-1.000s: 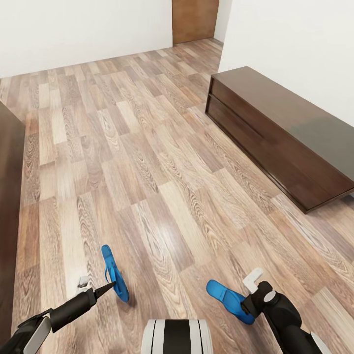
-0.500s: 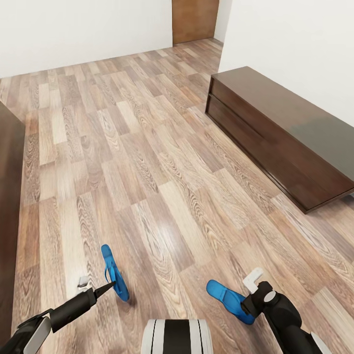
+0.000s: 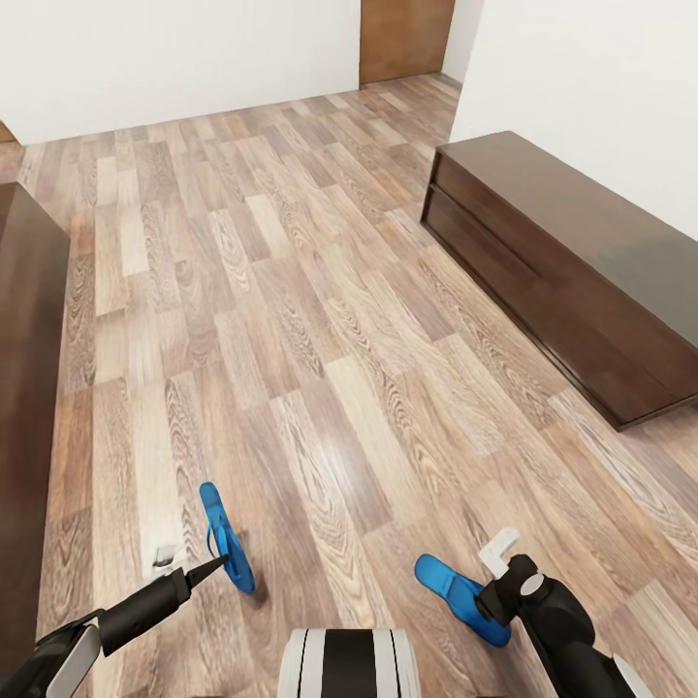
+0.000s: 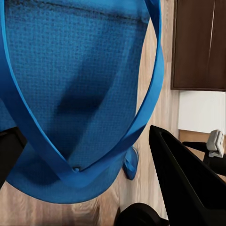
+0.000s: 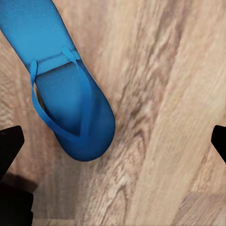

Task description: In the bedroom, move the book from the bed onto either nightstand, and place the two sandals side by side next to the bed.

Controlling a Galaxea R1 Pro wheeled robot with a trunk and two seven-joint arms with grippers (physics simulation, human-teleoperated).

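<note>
The left gripper (image 3: 194, 567) pinches a bright-blue thong sandal (image 3: 226, 539) on edge above the light-brown plank floor (image 3: 291, 320); the right gripper (image 3: 496, 567), fingers wide apart, hovers over the second blue sandal (image 3: 456, 591) lying flat. Beyond it stands a long, low dark-brown wooden cabinet (image 3: 572, 267).

Both arms low and forward, either side of the trunk (image 3: 351, 663). Left gripper (image 3: 189, 567) angled up and inward, jaws closed on a blue sandal (image 3: 225, 539) held on edge. Right gripper (image 3: 496, 572) pointing down, jaws spread wide, other sandal (image 3: 460, 595) just below them, ungripped.
</note>
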